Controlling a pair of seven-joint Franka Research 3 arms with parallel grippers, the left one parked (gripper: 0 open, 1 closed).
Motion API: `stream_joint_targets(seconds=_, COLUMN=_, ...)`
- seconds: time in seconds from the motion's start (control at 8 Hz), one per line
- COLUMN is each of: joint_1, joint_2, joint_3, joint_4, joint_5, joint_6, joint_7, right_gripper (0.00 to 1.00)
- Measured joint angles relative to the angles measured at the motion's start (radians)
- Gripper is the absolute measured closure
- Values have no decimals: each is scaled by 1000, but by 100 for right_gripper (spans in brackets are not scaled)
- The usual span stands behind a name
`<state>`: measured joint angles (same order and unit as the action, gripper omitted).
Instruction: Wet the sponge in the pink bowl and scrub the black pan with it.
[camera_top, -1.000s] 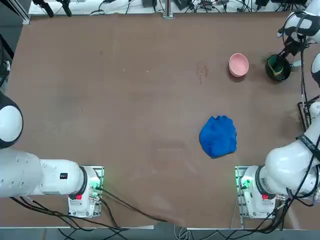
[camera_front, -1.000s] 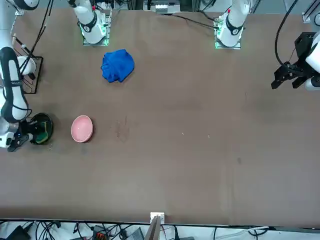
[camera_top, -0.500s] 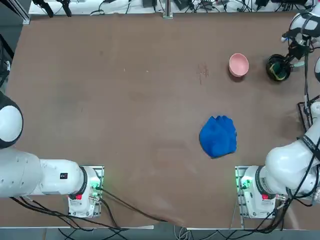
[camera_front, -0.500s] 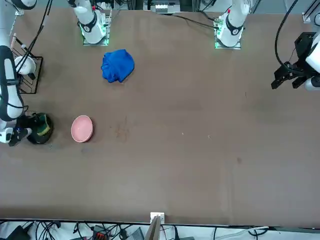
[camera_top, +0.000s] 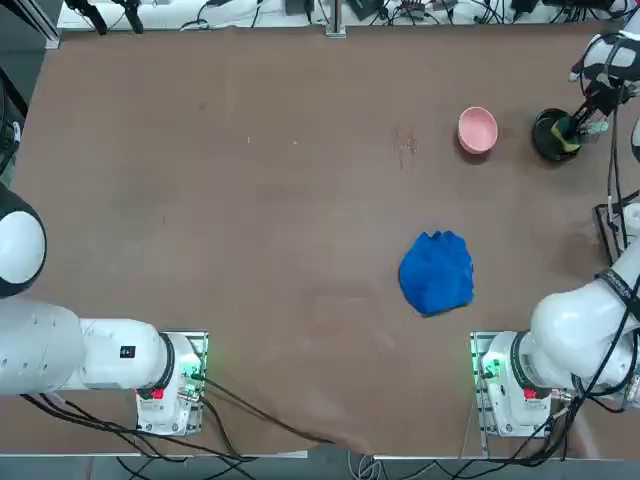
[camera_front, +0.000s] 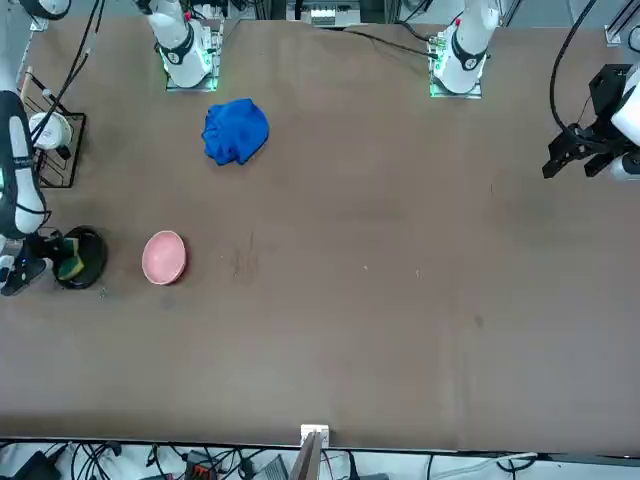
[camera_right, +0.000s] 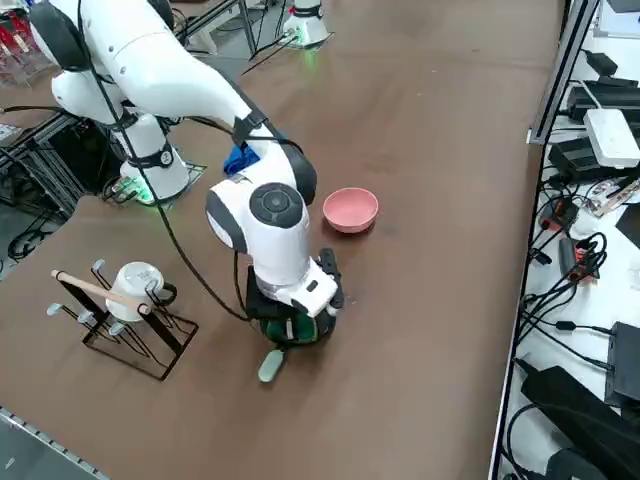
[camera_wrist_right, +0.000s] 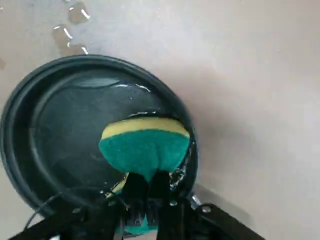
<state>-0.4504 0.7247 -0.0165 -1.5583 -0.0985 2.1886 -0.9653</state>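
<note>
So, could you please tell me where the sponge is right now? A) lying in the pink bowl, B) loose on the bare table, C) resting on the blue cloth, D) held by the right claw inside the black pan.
D: the wrist view shows the right claw shut on the sponge, pressed inside the black pan.

no readable text, labels, brand names, numbers or signs anywhere in these views, none on the table, none on the arms, none on the objects
</note>
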Motion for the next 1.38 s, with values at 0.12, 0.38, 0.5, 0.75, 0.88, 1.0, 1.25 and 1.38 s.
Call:
stream_joint_targets(seconds=0.12, joint_1=2, joint_2=0, joint_3=3, joint_4=0, joint_5=0, joint_6=7, joint_7=30, right_gripper=96)
stream_joint_targets(seconds=0.38, joint_1=31, joint_2=1, joint_3=12, joint_4=0, joint_5=0, joint_6=13, joint_7=117, right_gripper=96)
stream_joint_targets(seconds=0.5, joint_1=60, joint_2=1, joint_3=13, joint_4=0, joint_5=1, joint_6=7, joint_7=160, right_gripper=96)
stream_joint_targets(seconds=0.75, joint_1=101, joint_2=-1, joint_3=13, joint_4=-4, joint_5=13, joint_6=-32, joint_7=224, right_gripper=96)
stream_joint_targets(seconds=0.88, joint_1=107, joint_2=-6, joint_3=16, joint_4=-10, joint_5=35, joint_6=-56, joint_7=227, right_gripper=96)
stream_joint_targets(seconds=1.0, joint_1=108, joint_2=-15, joint_3=19, joint_4=-23, joint_5=51, joint_6=-76, joint_7=227, right_gripper=96)
stream_joint_targets(seconds=1.25, joint_1=95, joint_2=-30, joint_3=20, joint_4=-53, joint_5=62, joint_6=-84, joint_7=217, right_gripper=96)
stream_joint_targets(seconds=1.38, joint_1=77, joint_2=-37, joint_3=21, joint_4=-65, joint_5=65, joint_6=-85, joint_7=194, right_gripper=96)
